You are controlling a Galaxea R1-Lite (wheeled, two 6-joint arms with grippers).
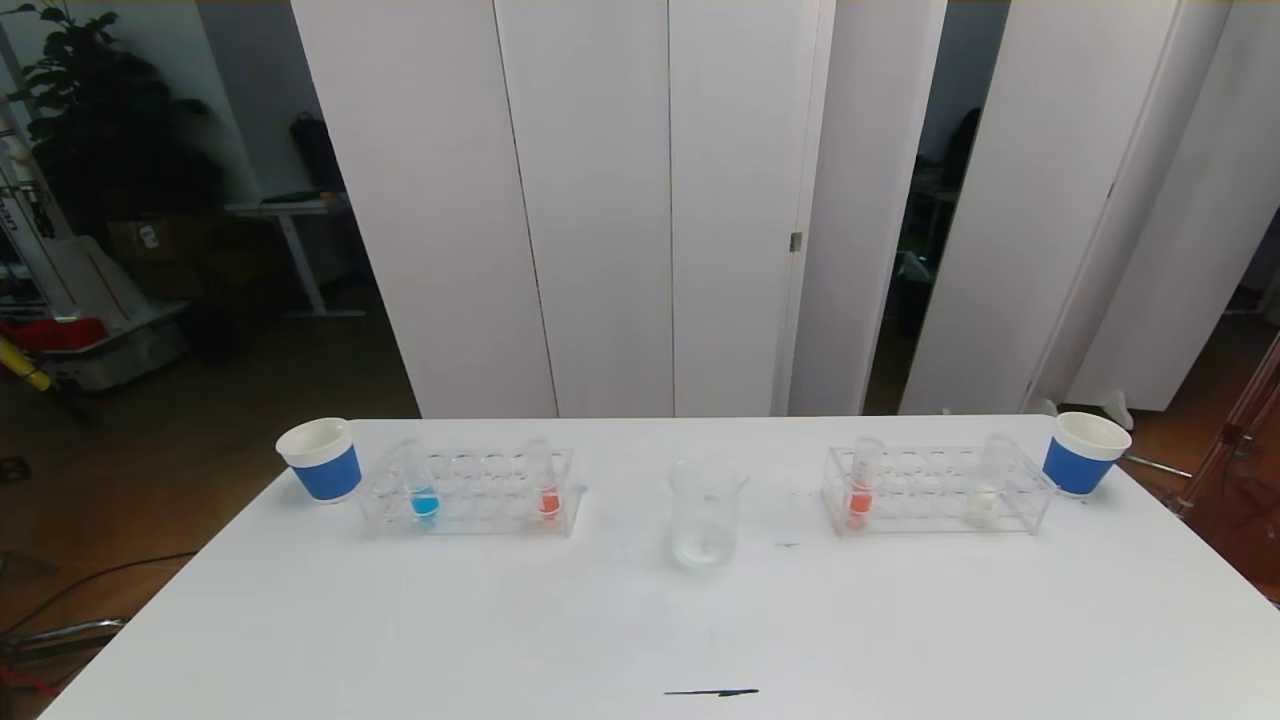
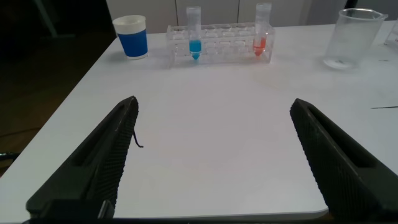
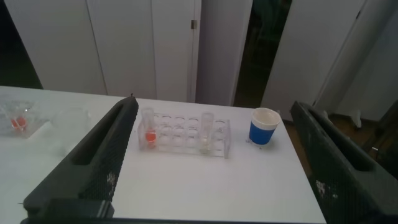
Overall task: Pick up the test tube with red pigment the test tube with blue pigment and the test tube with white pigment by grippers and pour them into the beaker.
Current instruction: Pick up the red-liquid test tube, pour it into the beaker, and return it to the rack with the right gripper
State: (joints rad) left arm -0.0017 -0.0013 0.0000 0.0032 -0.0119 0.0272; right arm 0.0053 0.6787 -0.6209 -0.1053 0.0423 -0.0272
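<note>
A lab bench: clear tube racks and a glass beaker on a white table.

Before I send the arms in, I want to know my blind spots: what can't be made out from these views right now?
- Head view: neither arm appears; both sit below the frame edge.
- Left gripper: only the two open fingers show, body cut off by the frame.
- Right gripper: the same, fingers open.
- Beaker: contents unreadable in the head view, clear glass against the white table.
- Test tube with white pigment: liquid level unclear, pale on white.

no readable text, labels, brands or numbers show on anything in these views.
</note>
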